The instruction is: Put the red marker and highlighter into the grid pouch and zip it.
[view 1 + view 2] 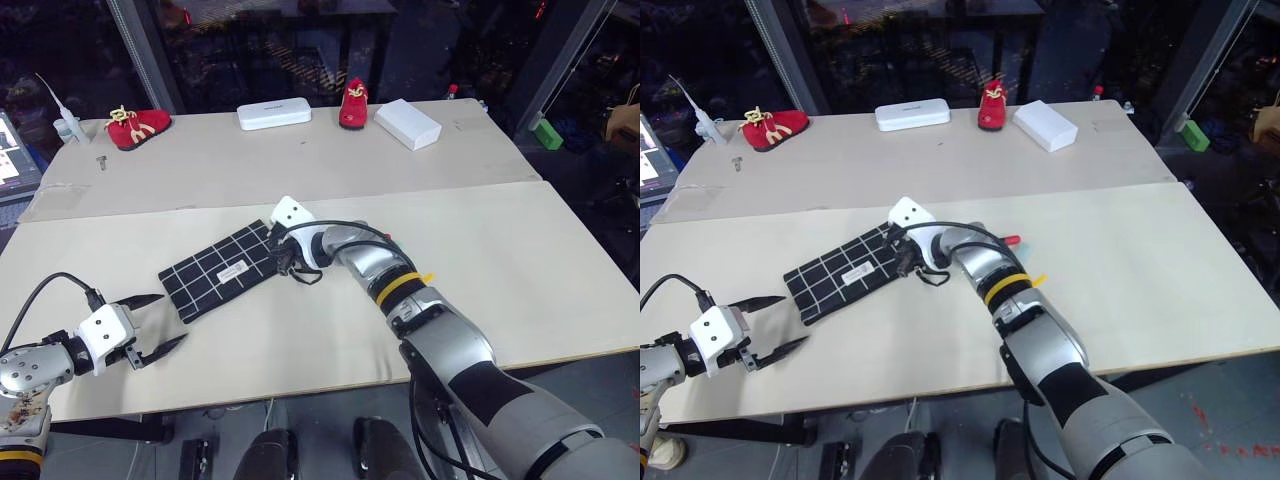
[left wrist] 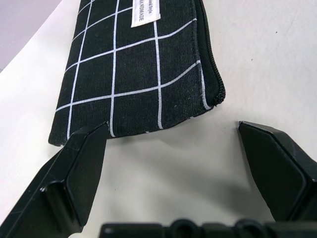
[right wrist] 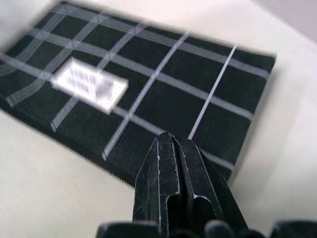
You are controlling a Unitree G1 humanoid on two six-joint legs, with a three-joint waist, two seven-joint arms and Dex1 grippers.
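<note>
Pouch [image 1: 222,270] first, since both pincers are at it. Our right pincer [image 3: 173,148] has its fingers pressed together, holding nothing, its tip over the pouch's right end near the zip edge. Our left pincer [image 1: 150,325] stands wide and empty, just short of the pouch's near left corner, which lies just beyond its fingertips in the wrist view.

We judge the pouch light, soft and limp: flat fabric that would fold and slide on the smooth bench [image 1: 520,260] if pushed from one end. It likely wants pinning at one end while the other pincer works the zip; the corner or the zip-side hem looks the best hold, as cloth gathers there.

It is a flat black rectangle with thin white grid lines and a small white label [image 2: 146,11], lying slantwise mid-bench, the zip along one long edge appearing closed. A bit of red [image 1: 1011,240], possibly the marker, peeks out behind our right forearm.
</note>
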